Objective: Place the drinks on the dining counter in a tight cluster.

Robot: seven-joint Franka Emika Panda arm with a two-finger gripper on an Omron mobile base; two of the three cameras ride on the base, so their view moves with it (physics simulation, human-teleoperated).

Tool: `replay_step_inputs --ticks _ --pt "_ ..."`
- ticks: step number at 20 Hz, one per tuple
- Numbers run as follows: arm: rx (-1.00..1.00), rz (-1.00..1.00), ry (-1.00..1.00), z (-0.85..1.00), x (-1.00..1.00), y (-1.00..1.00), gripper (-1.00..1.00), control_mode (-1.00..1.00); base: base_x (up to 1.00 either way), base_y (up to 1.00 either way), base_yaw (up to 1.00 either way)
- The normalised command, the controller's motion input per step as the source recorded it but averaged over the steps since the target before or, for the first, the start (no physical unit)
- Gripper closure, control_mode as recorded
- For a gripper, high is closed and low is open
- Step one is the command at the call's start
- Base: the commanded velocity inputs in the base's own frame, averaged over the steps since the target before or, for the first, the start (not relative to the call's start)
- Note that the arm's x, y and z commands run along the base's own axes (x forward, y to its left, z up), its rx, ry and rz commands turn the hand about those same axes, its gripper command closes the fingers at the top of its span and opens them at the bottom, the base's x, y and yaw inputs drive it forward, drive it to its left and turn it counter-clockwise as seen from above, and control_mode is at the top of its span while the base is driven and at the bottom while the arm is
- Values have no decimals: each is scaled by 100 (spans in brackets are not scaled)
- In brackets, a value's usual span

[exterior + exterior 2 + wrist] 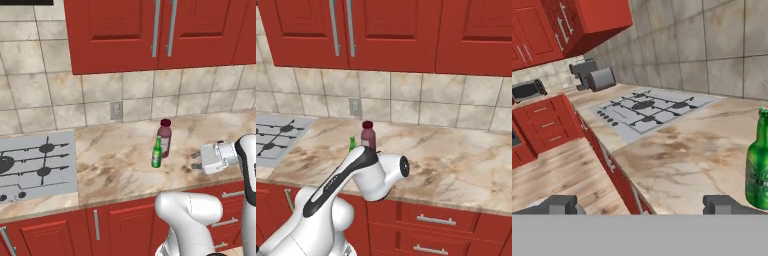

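Two drinks, the green bottle [157, 153] and the maroon juice bottle [164, 137], stood touching or nearly so on the stove counter [120, 165], not on the dining counter, so both probably awaited carrying. The gripper [195, 161] hung level beside them to the right, jaws wide and empty, seemingly lined up for a sideways grasp.

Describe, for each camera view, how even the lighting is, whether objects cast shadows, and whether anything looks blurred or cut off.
Left base view: flat, even light; the green bottle and maroon bottle cast hardly any shadow on the counter. Right base view: equally even; the arm hides the green bottle's lower part and only the base of the maroon bottle. Hand view: soft and low in detail, green bottle cropped by the right edge, stove unglared.
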Motion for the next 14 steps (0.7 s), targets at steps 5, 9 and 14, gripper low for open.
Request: replay_step_inputs --ticks 5,9,14 --pt "0 0 0 0 0 0 -100 100 27 -36 27" --pt "0 0 0 0 0 0 -100 100 20 -38 17" --pt "0 0 0 0 0 0 -100 100 1 -6 1"
